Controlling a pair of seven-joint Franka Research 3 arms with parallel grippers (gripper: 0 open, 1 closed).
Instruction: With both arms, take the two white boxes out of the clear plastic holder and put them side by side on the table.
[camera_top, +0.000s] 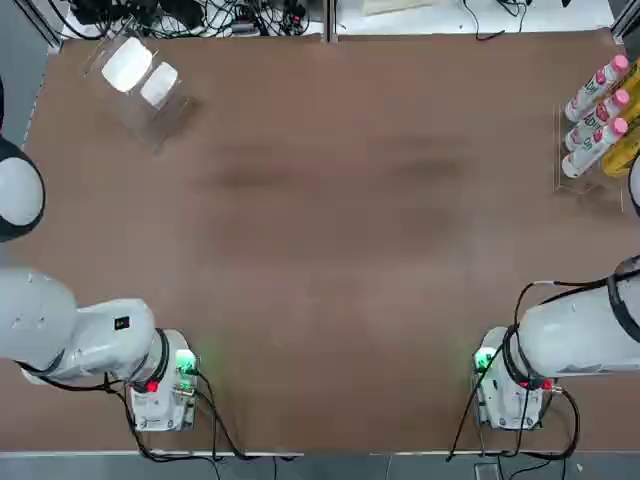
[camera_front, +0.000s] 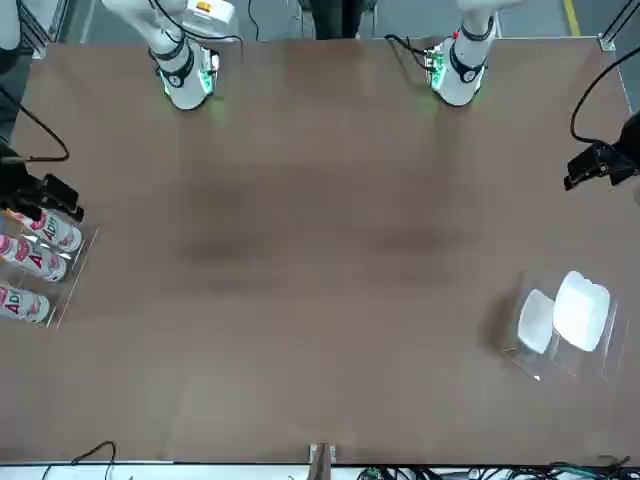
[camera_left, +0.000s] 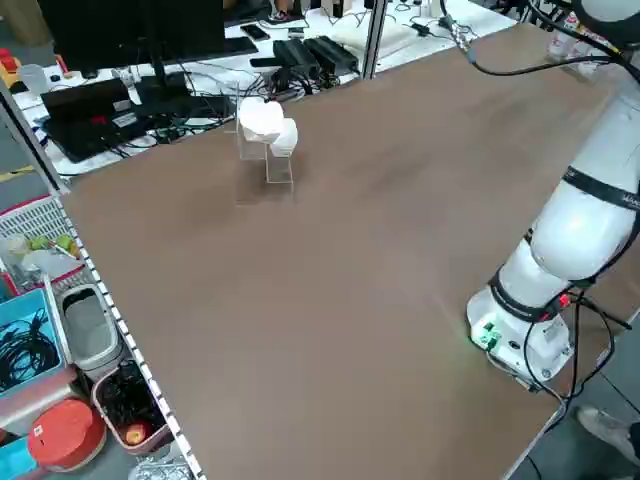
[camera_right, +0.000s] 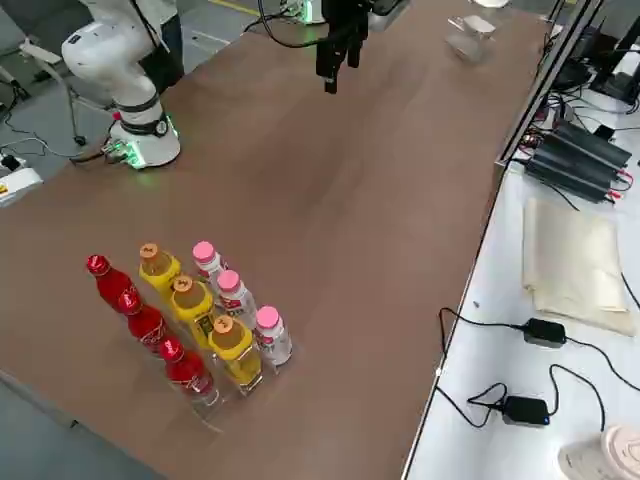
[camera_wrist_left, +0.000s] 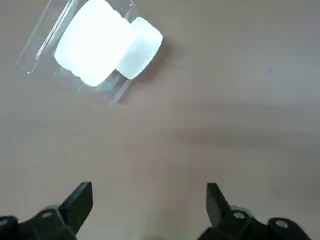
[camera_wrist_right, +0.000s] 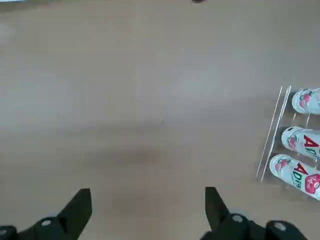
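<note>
While boxes (camera_wrist_left: 102, 47) sit racked, left fingers (camera_wrist_left: 80, 197) hover well apart.

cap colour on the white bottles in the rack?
Pink caps on the white bottles; the right side view shows them best.

Two white boxes (camera_top: 128, 63) (camera_top: 159, 84) — plain, rounded corners, alike — stand tilted in adjacent slots of the clear plastic holder (camera_top: 150, 112); the boxes overlap, one partly behind the other; the holder sits on the brown table (camera_top: 320, 260) near its far left corner — transparent, with slanted dividers.
</note>
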